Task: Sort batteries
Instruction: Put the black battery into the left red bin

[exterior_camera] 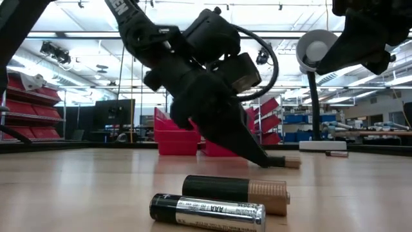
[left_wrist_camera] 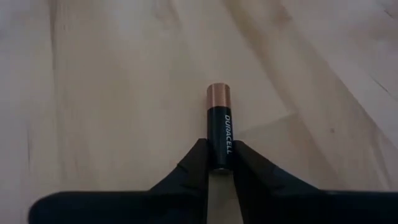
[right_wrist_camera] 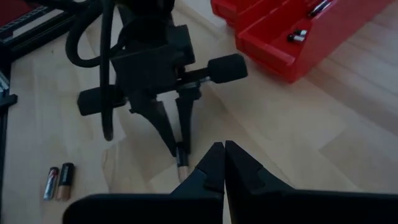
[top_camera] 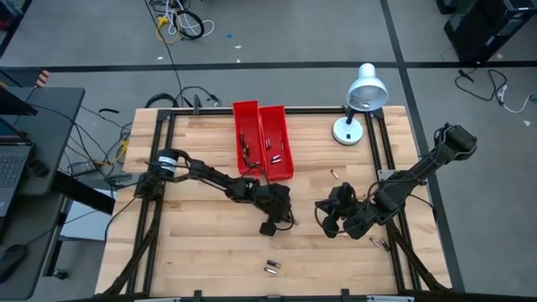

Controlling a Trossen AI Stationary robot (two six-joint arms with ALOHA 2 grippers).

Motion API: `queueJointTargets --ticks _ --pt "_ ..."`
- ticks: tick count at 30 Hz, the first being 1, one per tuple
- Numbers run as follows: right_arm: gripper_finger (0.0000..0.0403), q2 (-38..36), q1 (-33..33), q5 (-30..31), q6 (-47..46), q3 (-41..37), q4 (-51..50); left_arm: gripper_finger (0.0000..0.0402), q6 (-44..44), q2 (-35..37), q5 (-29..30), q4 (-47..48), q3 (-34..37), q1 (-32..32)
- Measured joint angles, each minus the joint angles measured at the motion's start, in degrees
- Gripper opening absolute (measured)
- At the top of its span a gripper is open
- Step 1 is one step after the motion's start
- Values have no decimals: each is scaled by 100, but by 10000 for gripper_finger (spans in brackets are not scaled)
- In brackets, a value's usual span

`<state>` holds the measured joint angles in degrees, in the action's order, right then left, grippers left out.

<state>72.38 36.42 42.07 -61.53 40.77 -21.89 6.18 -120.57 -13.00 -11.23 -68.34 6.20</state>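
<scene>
The left gripper (left_wrist_camera: 219, 163) is clamped on a black-and-copper battery (left_wrist_camera: 219, 124) lying on the wooden table (left_wrist_camera: 112, 93) (near the red bins (top_camera: 263, 138)), while the right gripper (right_wrist_camera: 224, 163) hovers nearby, fingers together.

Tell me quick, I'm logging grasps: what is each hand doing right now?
Left hand: closed on a black-and-copper battery lying on the table.
Right hand: shut, holding nothing.

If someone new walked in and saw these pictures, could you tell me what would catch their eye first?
Probably the left end effector at the middle of the table, its fingers closed around a black and copper battery lying on the wood. Next, the two red bins at the far edge with a few batteries inside, and the white lamp beside them. The right end effector waits shut nearby.
</scene>
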Motion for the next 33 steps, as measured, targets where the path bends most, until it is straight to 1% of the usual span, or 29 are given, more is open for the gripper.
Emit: queueJointTargets --ticks 2,5,11,15,19,21,23,26,30,33 --pt "0 0 0 30 11 0 -14 66 -83 196 201 309 5 0" --pt "0 0 0 31 1 0 -68 68 -269 705 673 1045 0 20" --pt "0 0 -2 -42 -22 0 -120 66 -387 1986 2054 2931 -6 160" --pt "0 0 -7 -16 -27 0 -105 67 -292 2724 2945 3969 0 99" --pt "0 -1 -12 15 2 0 -197 68 -277 3250 3688 4441 50 -104" --pt "0 0 -40 15 -45 0 -487 68 -278 3408 3851 4477 105 -289" --pt "0 -2 -139 45 -246 0 -831 68 -313 3446 3869 4512 126 -549" --pt "0 0 -421 386 -833 0 -1283 69 -336 3382 3887 4647 127 -968" --pt "3 -2 -989 393 -512 0 -1355 72 -190 3187 3877 4663 240 -1522" --pt "11 -1 -1533 280 -68 0 -1447 81 -14 3105 3816 4374 462 -1945"
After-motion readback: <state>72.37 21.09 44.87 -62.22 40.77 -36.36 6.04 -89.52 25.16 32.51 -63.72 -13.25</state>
